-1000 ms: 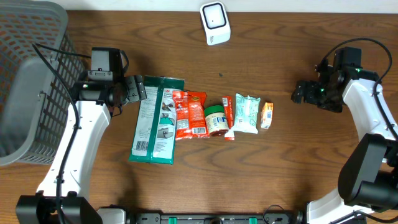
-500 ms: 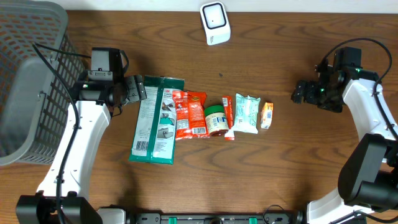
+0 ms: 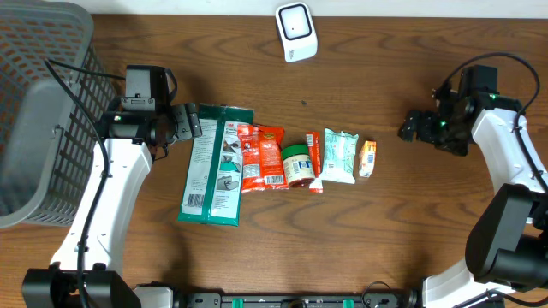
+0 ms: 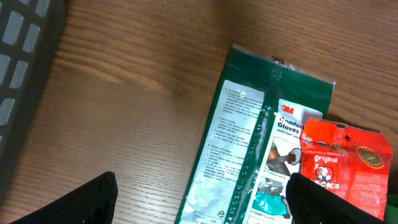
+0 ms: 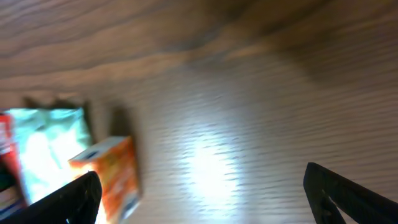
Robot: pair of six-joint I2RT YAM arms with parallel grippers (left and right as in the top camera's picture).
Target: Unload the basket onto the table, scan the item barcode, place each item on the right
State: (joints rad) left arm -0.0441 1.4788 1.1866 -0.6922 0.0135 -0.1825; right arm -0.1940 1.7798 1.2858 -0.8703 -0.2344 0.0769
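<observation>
Hovering with both grippers empty at the ends of a row of items.
My left gripper (image 3: 190,122) stands wide open at the top left corner of the green glove pack (image 3: 212,164), gripping nothing; whether it touches the pack I cannot tell. My right gripper (image 3: 409,128) gapes open too, apart from the small orange box (image 3: 367,157) on its left side. Between pack and box lie the red snack packet (image 3: 261,156), the green-lidded jar (image 3: 297,162) and the pale teal pouch (image 3: 339,156) on the wooden table (image 3: 411,231). The white scanner (image 3: 296,32) sits at the far edge, and the grey basket (image 3: 26,154) is off to my left.
</observation>
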